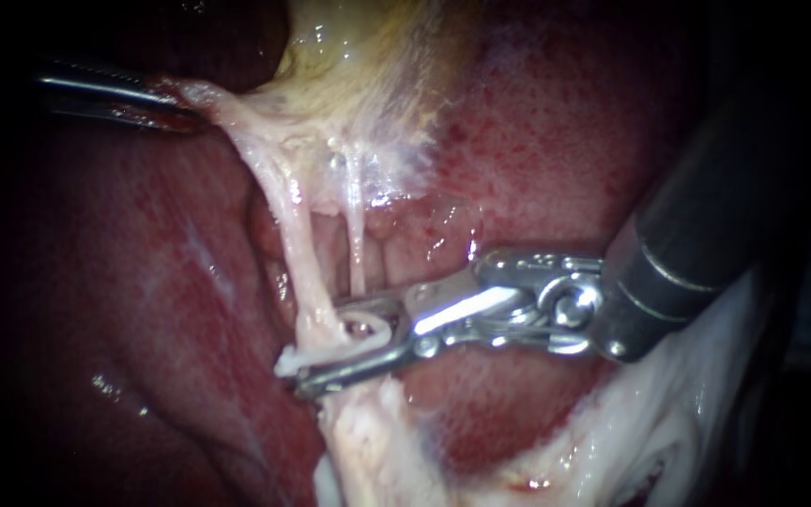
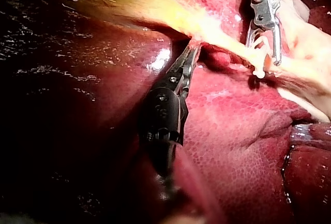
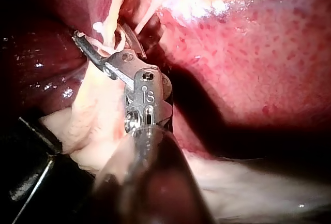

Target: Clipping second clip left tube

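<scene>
the right instrument point(image 1: 330, 349) comes in from 3 o'clock in the endoscope view, and its tip lies at about 7 o'clock of centre. its jaws stand narrow, one on each side of the left tube point(image 1: 298, 239), and hold a white clip point(image 1: 288, 360) that curls around that tube. the clip's free end pokes out past the jaw tips toward 9 o'clock. the left tube is a pale cord running from the gallbladder point(image 1: 368, 66) at 12 o'clock down to the jaws. a thinner right tube point(image 1: 357, 249) hangs just beside it on the 3 o'clock side. the left instrument point(image 1: 175, 103) enters from 9 o'clock high in the view, and its jaws are closed on pale tissue point(image 1: 227, 108) at the gallbladder's edge, which looks stretched. dark red liver point(image 1: 143, 282) lies all around.
</scene>
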Tool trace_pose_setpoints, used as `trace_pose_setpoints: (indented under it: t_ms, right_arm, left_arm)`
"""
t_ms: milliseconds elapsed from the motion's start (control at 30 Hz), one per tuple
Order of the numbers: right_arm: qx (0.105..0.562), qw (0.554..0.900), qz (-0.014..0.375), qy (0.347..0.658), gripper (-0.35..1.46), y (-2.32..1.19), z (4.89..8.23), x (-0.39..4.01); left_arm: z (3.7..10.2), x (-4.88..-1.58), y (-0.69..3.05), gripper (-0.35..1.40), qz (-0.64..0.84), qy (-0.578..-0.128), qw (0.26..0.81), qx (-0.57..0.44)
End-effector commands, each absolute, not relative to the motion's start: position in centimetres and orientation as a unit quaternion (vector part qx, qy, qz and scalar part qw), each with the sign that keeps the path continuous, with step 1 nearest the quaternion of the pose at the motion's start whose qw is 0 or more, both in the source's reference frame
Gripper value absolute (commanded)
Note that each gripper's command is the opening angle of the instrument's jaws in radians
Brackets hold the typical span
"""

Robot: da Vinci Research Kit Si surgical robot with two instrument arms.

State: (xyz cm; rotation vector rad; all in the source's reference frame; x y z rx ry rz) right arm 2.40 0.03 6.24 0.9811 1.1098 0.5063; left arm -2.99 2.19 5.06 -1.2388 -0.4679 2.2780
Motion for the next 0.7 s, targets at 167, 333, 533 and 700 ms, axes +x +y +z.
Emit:
trace_pose_setpoints:
  t_ms: [167, 333, 533, 700]
  right_arm:
    - [0.446, 0.704, 0.231, 0.502, 0.50, 0.03, 6.21, 2.49]
    - [0.448, 0.698, 0.230, 0.509, 0.50, -0.01, 6.11, 2.52]
    - [0.456, 0.685, 0.234, 0.518, 0.49, -0.06, 5.89, 2.57]
    - [0.458, 0.684, 0.234, 0.518, 0.43, -0.04, 5.81, 2.55]
  left_arm:
    - [5.06, -3.00, 2.19, -0.35, 0.837, -0.172, 0.251, -0.455]
    - [5.07, -3.00, 2.19, -0.35, 0.837, -0.172, 0.251, -0.455]
    - [5.07, -3.00, 2.19, -0.35, 0.837, -0.172, 0.251, -0.455]
    - [5.07, -3.00, 2.19, -0.35, 0.837, -0.172, 0.251, -0.455]
